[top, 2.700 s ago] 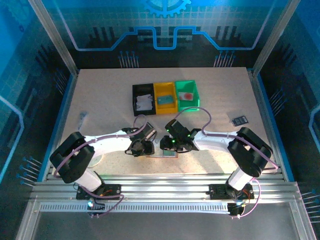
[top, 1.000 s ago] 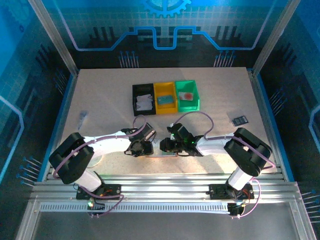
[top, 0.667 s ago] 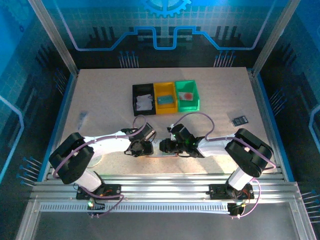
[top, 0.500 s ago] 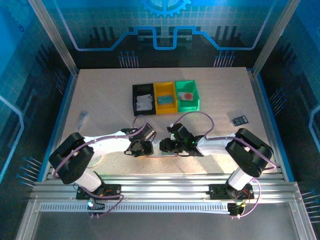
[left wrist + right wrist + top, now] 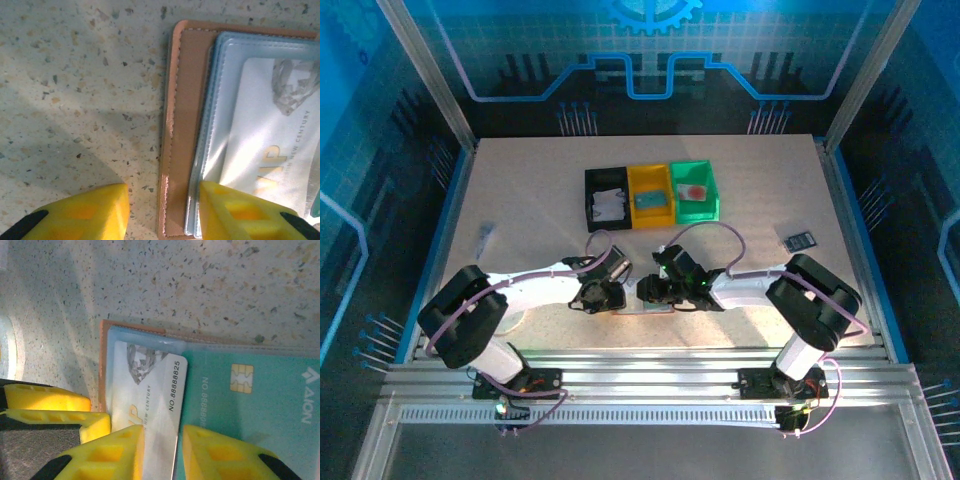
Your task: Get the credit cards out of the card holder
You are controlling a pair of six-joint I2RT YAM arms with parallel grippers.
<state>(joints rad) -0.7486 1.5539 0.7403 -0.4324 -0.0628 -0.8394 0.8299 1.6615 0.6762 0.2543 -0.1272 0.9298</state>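
The card holder (image 5: 658,307) lies open and flat on the table near the front edge, its tan rim (image 5: 179,125) framing pale blue pockets. A white credit card (image 5: 145,390) sticks partly out of the left pocket, and a teal chip card (image 5: 250,400) sits under the clear pocket beside it. My left gripper (image 5: 162,214) is open and straddles the holder's outer edge, one finger over the table and one over the pocket. My right gripper (image 5: 164,450) hangs open over the white card's inner edge. The two grippers (image 5: 612,297) (image 5: 645,292) face each other over the holder.
Black (image 5: 606,200), yellow (image 5: 650,194) and green (image 5: 694,190) bins stand in a row at mid-table, with cards in them. A small dark object (image 5: 800,240) lies at the right and a pale one (image 5: 485,237) at the left. The left gripper's fingers (image 5: 55,401) are close beside the right one.
My right gripper has crept a little left over the holder and its jaws are about as open as before. The left gripper has stayed in place.
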